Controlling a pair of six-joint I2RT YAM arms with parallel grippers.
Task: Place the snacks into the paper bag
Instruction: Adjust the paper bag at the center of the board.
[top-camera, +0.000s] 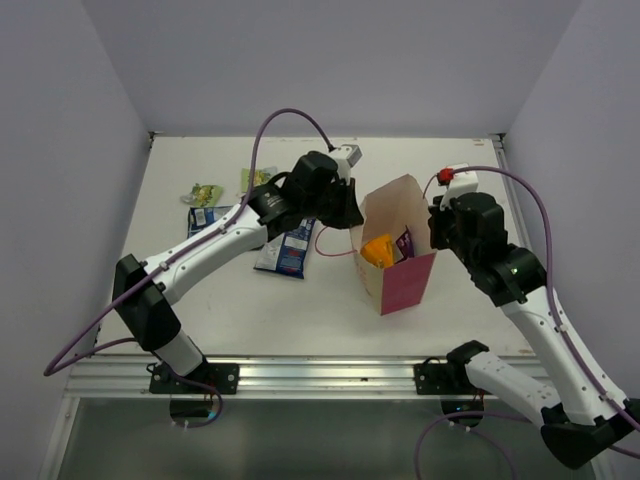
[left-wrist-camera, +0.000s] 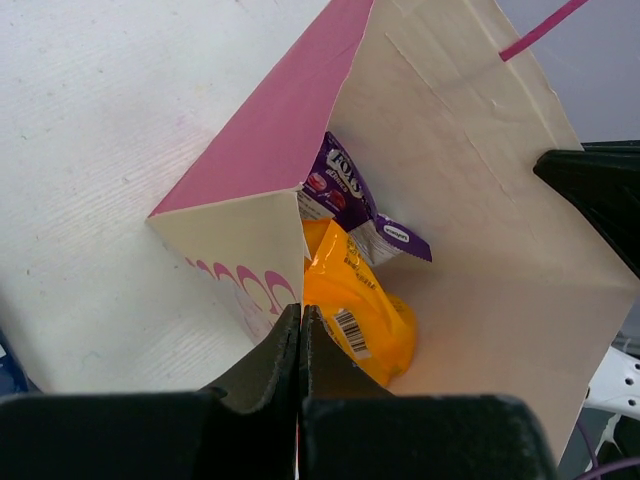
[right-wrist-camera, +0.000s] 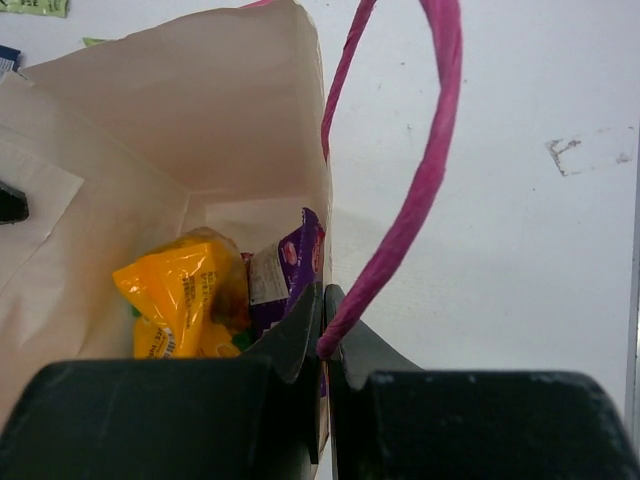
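Note:
The paper bag (top-camera: 408, 283) stands open mid-table, cream with a magenta side panel. The orange packet (top-camera: 377, 250) and the purple packet (top-camera: 405, 241) lie inside it. My left gripper (top-camera: 351, 214) is shut on the bag's left rim; its wrist view shows the jaws (left-wrist-camera: 300, 312) pinching the printed wall, with the orange packet (left-wrist-camera: 362, 315) and the purple packet (left-wrist-camera: 347, 187) beyond. My right gripper (top-camera: 438, 230) is shut on the right rim (right-wrist-camera: 326, 296) beside the pink cord handle (right-wrist-camera: 432, 165). A dark blue packet (top-camera: 286, 250) lies left of the bag.
A second dark blue packet (top-camera: 202, 218) and two green packets (top-camera: 207, 192) (top-camera: 255, 178) lie at the back left of the table. A sliver of green (right-wrist-camera: 240, 340) shows under the packets in the bag. The table's near edge has a metal rail (top-camera: 320, 375).

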